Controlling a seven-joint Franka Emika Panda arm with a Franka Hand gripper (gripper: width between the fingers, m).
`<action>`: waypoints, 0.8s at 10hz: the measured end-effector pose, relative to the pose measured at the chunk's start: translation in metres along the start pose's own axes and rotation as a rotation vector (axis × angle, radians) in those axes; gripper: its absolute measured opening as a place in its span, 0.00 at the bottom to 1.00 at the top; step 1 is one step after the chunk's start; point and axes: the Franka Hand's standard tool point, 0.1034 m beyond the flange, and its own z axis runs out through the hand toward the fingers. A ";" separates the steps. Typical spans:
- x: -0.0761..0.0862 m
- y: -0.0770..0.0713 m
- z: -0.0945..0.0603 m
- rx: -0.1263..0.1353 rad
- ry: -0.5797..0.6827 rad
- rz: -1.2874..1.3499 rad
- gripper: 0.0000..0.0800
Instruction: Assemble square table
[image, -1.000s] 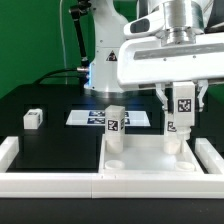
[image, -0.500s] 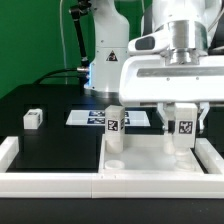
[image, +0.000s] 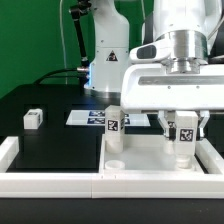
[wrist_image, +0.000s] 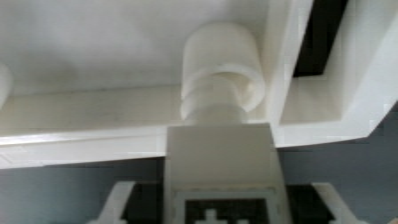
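Claw (image: 184, 128), part-closed, clamps one small white plastic block leg (image: 184, 148) with a black-and-white tag. We see it upright over the white plastic square tabletop (image: 145, 152) — near the exterior view's right edge.

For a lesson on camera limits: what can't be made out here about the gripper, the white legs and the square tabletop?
Exterior view: whether the white tagged block leg in the gripper sits in a corner socket of the white square tabletop; too small.
Wrist view: that leg's tag, blurred and cut by the edge.
Exterior view: the marker board, partly behind the standing white leg.
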 end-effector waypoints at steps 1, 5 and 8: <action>-0.002 0.000 0.001 -0.001 -0.003 -0.002 0.36; -0.003 -0.001 0.004 -0.002 0.006 -0.008 0.36; -0.002 -0.007 0.005 0.000 0.015 0.000 0.36</action>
